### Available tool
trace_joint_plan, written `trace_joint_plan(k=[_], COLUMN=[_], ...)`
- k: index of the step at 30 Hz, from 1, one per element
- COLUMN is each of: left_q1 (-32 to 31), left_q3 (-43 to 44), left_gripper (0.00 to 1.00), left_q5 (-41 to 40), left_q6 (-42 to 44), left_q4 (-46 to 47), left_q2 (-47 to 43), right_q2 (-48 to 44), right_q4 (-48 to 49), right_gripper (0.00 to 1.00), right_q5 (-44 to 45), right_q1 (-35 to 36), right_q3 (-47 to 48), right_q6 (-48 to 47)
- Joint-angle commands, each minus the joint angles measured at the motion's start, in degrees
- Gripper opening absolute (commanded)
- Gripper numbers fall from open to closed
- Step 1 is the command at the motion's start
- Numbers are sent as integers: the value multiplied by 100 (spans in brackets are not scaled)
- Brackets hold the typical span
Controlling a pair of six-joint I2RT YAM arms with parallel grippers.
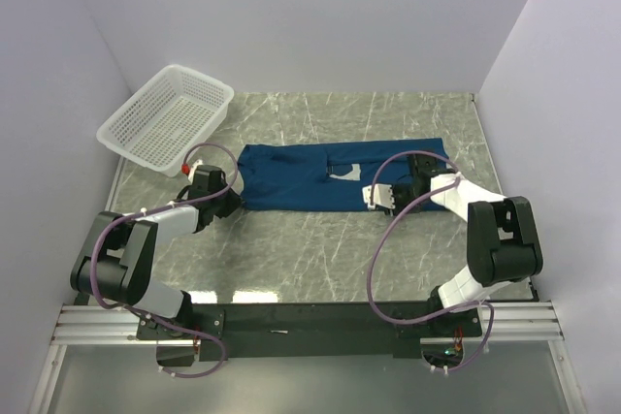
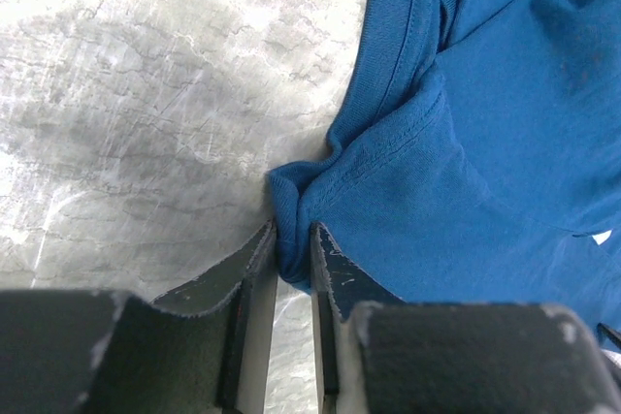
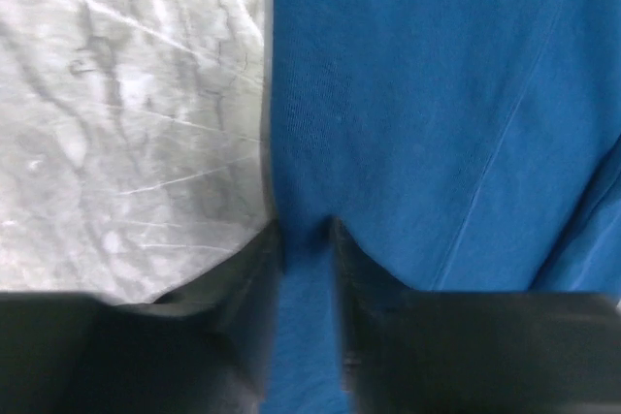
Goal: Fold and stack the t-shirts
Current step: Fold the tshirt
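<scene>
Clenched on ribbed-knit dark blue t-shirt (image 1: 291, 176): left end effector (image 2: 293, 239) at bunched corner, right end effector (image 3: 308, 235) at straight edge.

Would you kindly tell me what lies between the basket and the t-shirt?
In the top view, only the left arm's wrist and its looped cable sit between the basket and the t-shirt; otherwise bare table.

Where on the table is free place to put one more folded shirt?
Bare table lies between the t-shirt and the arm bases, and a band behind it by the back wall. Crowded: the basket corner, left end effector, right end effector.
</scene>
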Motion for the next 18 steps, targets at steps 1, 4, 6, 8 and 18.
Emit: trace_joint_plan(k=[1,4,6,8,18], left_q1=[31,48,66,84,172], left_q3=[-70,-35,18,44,-87], left_gripper=[24,21,20,19,18], left_q5=[88,80,158,176,264], left_q6=[146,172,225,295,436], left_q4=[93,102,49,5,-127], left_q2=[79,114,166,193,140], right_q2=[275,161,-6,-294,-2422], right_q4=[105,123,9,-342,-2496], right_gripper=[30,9,0,0,0], right_q5=[333,334,264,228,123], right_q1=[33,33,33,33,121], right_q3=[-2,-178,-301,-423,-1346], right_q6=[-38,-179,-301,-451,-1699])
